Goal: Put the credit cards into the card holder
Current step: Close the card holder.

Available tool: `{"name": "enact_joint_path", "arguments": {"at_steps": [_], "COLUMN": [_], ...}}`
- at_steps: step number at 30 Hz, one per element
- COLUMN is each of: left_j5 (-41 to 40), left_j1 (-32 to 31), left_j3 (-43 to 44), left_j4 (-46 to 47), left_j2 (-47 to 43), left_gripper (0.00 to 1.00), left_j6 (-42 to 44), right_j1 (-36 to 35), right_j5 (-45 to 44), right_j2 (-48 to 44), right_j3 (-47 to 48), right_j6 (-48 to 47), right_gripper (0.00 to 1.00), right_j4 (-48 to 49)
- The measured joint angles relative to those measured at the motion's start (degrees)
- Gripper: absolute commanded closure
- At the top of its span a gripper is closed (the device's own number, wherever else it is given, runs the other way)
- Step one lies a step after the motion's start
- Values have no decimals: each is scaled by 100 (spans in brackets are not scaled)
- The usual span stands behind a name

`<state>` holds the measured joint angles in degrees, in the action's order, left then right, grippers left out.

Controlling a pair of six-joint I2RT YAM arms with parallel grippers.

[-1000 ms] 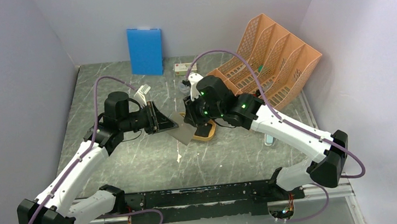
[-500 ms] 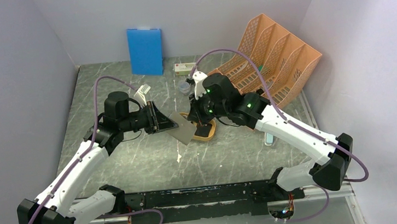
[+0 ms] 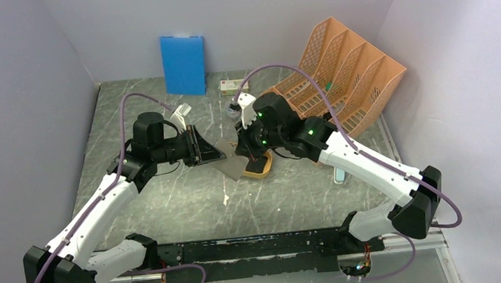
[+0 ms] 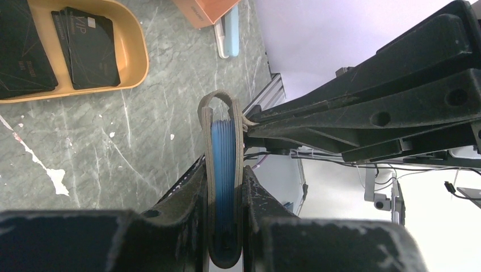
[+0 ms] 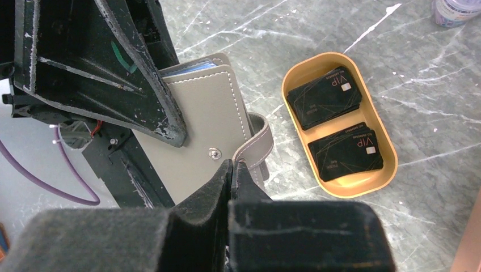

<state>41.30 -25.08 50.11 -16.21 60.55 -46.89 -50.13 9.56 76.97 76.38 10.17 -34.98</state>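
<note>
Above the table, left gripper (image 4: 225,175) clamps the folded card holder (image 5: 198,119); right gripper (image 5: 232,170) is pinched on its strap (image 5: 255,144). Credit cards (image 5: 326,97) lie in the yellow tray (image 5: 354,184) (two stacks). Peel the strap outward slowly, with the left clamp firm.

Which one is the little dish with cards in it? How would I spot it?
Find the big orange mesh file rack at the back right of the table. Toward mid-table from it lies a small mustard-yellow oval tray. Unlike the grey folding card case held up next to it, it holds two piles of black cards.
</note>
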Motion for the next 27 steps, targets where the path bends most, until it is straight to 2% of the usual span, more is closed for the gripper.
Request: {"name": "enact_joint_path", "arguments": {"at_steps": [12,27], "left_j5": [9,33], "left_j1": [13,24], "left_j3": [22,63], "left_j4": [-26,-66], "left_j2": [155,177], "left_gripper": [95,95], "left_j6": [26,63], "right_j1": [9,-17], "right_j5": [361,400], "right_j2": [175,297], "right_j3": [122,238], "right_j6": [-11,-39], "right_gripper": [100,100], "right_j4": [-4,-72]}}
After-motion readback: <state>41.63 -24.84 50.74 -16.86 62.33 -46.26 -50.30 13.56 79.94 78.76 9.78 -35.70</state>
